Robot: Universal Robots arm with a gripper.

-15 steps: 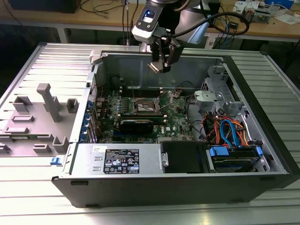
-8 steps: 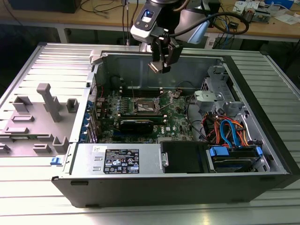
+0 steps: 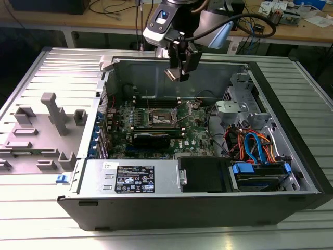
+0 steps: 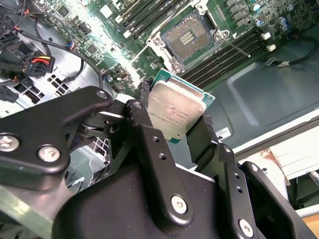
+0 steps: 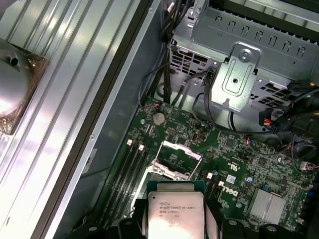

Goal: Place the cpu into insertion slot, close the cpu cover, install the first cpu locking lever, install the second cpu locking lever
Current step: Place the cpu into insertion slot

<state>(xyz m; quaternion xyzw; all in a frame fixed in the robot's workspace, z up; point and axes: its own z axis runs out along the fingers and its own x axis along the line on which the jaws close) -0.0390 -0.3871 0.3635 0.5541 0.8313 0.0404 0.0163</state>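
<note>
My claw (image 3: pixel 178 73) is black; the cpu (image 4: pixel 175 112) is silvery-grey on top with a green rim. The motherboard (image 3: pixel 199 136) is green, the cables (image 3: pixel 254 146) orange and blue, the worktop (image 3: pixel 41 229) ribbed silver

The open computer case (image 3: pixel 156 208) lies on the table (image 3: pixel 31 224), with the motherboard (image 3: pixel 200 136) flat inside it and the insertion slot (image 3: pixel 162 119) near the board's middle. The claw (image 3: pixel 179 66) hangs well above the board, gripping the cpu (image 4: pixel 174 112). The drive cage (image 3: pixel 244 112) sits toward the exterior view's right.
</note>
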